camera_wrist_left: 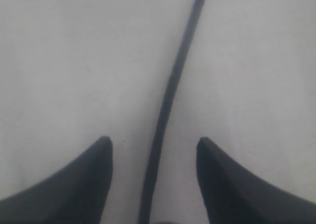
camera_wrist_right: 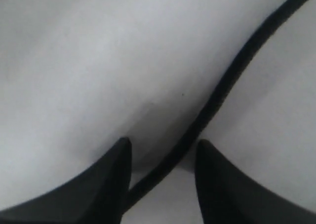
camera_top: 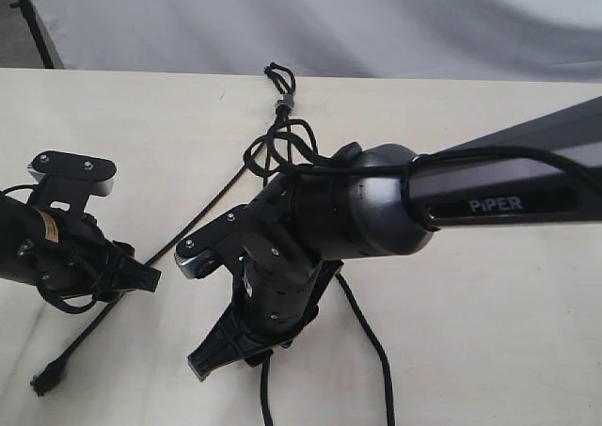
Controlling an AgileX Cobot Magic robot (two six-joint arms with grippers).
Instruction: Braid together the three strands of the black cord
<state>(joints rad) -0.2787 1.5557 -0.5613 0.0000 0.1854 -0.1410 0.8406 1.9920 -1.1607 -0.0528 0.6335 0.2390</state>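
**Black cord on the worktop, with both pincers spread over its strands.**
Exterior view: the black cord (camera_top: 280, 116) lies on the pale worktop (camera_top: 489, 351). Its loop (camera_top: 275, 71) and grey band (camera_top: 286, 104) point to the top of the view, and one strand (camera_top: 209, 207) slants down-left to a frayed knot (camera_top: 42, 381). Left wrist view: the left pincer (camera_wrist_left: 154, 142) is spread, and a thin matte strand (camera_wrist_left: 170, 93) runs lengthwise between its tips, untouched. Right wrist view: the right pincer (camera_wrist_right: 162, 144) is spread, and a strand (camera_wrist_right: 227, 80) crosses its gap aslant.
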